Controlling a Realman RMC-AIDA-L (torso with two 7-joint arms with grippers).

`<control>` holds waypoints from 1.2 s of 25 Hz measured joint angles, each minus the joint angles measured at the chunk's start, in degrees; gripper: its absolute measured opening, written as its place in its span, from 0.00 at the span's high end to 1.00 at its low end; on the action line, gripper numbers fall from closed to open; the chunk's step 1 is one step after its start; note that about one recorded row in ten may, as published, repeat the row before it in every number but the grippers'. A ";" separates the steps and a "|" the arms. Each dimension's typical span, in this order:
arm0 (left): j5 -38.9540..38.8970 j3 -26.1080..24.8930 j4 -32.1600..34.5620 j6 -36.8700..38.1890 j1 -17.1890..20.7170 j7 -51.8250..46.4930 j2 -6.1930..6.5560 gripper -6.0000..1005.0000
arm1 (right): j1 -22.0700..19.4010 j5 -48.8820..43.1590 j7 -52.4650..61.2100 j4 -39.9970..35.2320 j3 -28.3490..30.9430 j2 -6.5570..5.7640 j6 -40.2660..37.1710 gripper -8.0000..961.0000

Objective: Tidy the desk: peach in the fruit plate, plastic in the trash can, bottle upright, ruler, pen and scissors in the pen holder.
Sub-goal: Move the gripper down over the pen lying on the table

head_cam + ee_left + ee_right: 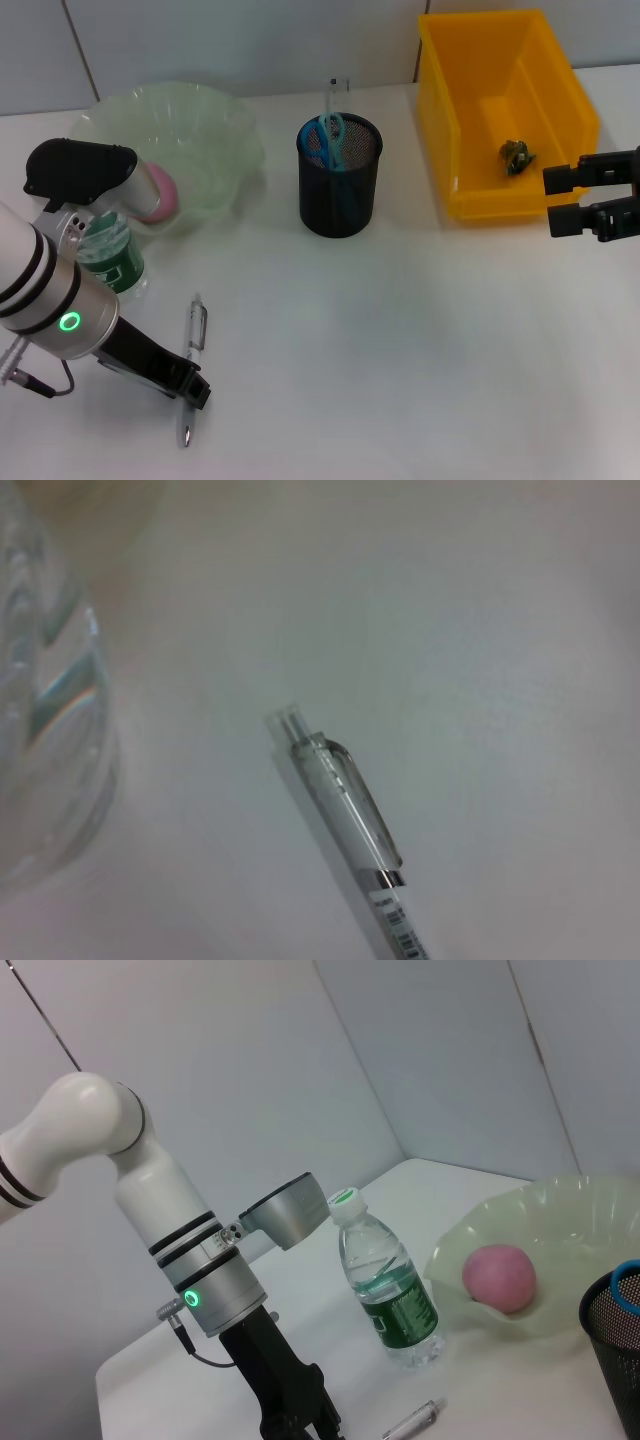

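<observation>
A clear pen [196, 330] [345, 800] lies on the white table at the front left. My left gripper [195, 388] hangs low right beside the pen's near half; whether it touches the pen I cannot tell. The bottle [108, 255] [390, 1295] stands upright behind it. A pink peach [160, 195] [498, 1276] rests in the pale green fruit plate [200, 130]. Blue scissors [330, 140] and a clear ruler [334, 95] stick out of the black mesh pen holder [340, 200]. Crumpled plastic [516, 156] lies in the yellow trash can [440, 110]. My right gripper [562, 200] is open and empty just off its near right corner.
The left arm's white forearm [40, 290] [190, 1250] leans over the table's front left, close to the bottle. Bare white tabletop [400, 350] stretches across the middle and front right. A grey wall stands behind the table.
</observation>
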 joint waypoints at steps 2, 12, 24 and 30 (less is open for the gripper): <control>0.00 0.00 -0.04 -0.01 -0.02 0.15 0.03 0.65 | -0.01 0.00 0.00 0.00 0.00 0.00 0.00 0.14; -0.01 -0.01 -0.92 -0.08 -0.17 0.49 0.06 0.66 | -0.01 0.00 0.05 0.00 0.00 0.00 0.02 0.14; -0.26 1.31 -1.24 -0.43 -0.13 1.02 0.03 0.66 | -0.10 0.00 0.13 0.01 0.00 0.00 0.01 0.14; -1.05 0.98 -0.44 -0.35 -0.02 1.60 0.14 0.78 | -0.21 0.00 0.18 0.00 0.04 0.00 -0.01 0.14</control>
